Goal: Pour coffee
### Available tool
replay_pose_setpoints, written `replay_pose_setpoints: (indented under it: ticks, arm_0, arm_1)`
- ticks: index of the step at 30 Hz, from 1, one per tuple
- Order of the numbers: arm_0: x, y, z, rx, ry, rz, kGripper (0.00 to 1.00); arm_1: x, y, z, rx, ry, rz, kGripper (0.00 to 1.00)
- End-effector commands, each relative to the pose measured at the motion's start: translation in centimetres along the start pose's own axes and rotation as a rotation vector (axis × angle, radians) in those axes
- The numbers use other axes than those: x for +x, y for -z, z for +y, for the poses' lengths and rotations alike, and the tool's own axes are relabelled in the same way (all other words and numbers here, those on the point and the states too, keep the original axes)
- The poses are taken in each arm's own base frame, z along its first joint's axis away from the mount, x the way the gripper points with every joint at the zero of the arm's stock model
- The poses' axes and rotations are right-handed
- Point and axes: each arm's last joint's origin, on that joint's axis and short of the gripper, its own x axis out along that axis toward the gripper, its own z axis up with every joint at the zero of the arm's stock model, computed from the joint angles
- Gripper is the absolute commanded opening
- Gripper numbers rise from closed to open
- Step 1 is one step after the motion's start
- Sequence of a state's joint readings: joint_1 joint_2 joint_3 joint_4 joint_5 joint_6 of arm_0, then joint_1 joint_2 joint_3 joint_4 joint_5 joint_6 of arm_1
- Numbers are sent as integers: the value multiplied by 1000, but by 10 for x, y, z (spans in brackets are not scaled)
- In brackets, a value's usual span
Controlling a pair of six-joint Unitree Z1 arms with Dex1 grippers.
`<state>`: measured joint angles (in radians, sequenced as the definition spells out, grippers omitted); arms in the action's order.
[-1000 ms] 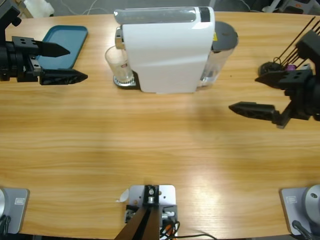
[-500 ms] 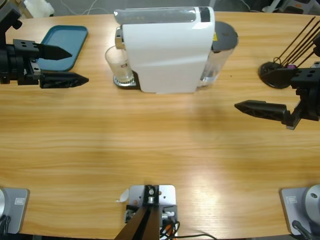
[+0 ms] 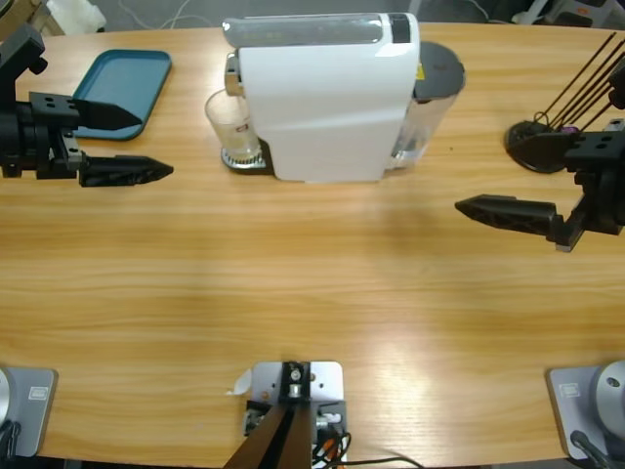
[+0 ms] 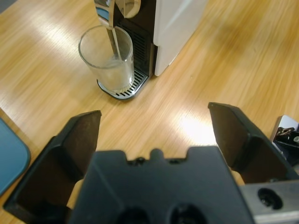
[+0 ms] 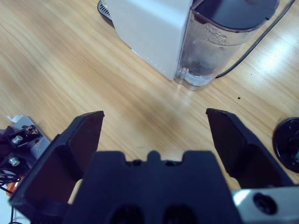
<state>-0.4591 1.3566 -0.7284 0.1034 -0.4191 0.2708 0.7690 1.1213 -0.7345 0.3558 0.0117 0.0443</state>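
A white coffee machine (image 3: 322,98) stands at the back middle of the table. A clear glass (image 3: 232,127) sits on its drip tray (image 4: 122,91) under the spout (image 4: 112,11). In the left wrist view a thin stream runs from the spout into the glass (image 4: 107,58), where a shallow pale coffee (image 4: 114,75) lies at the bottom. My left gripper (image 3: 156,143) is open at the left edge, well apart from the glass and pointing toward it (image 4: 154,112). My right gripper (image 3: 483,176) is open at the right, holding nothing (image 5: 155,114), facing the machine's water tank (image 5: 215,42).
A teal tray (image 3: 117,83) lies at the back left, just behind my left gripper. A black round holder (image 3: 535,145) with thin dark sticks (image 3: 586,73) stands at the right edge beside my right gripper. A black cable (image 5: 254,49) trails behind the tank.
My left gripper has drifted slightly toward the table's near edge. My right gripper has pulled back a little to the right. The glass and machine have not moved.
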Motion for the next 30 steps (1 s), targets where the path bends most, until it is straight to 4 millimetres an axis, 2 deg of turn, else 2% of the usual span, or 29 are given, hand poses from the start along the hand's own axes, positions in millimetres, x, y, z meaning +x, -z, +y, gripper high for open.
replay_pose_setpoints:
  ticks: [1, 8, 30]
  arm_0:
    - [0, 7, -5, 13, 9, 8, 1000]
    - [5, 9, -2, 5, -16, 35, 1000]
    - [7, 13, 1, -3, -50, 56, 1000]
  arm_1:
    - [10, 10, 2, -5, -19, 47, 1000]
    - [16, 8, 2, -6, -15, 45, 1000]
    - [3, 17, 1, -26, 58, 40, 996]
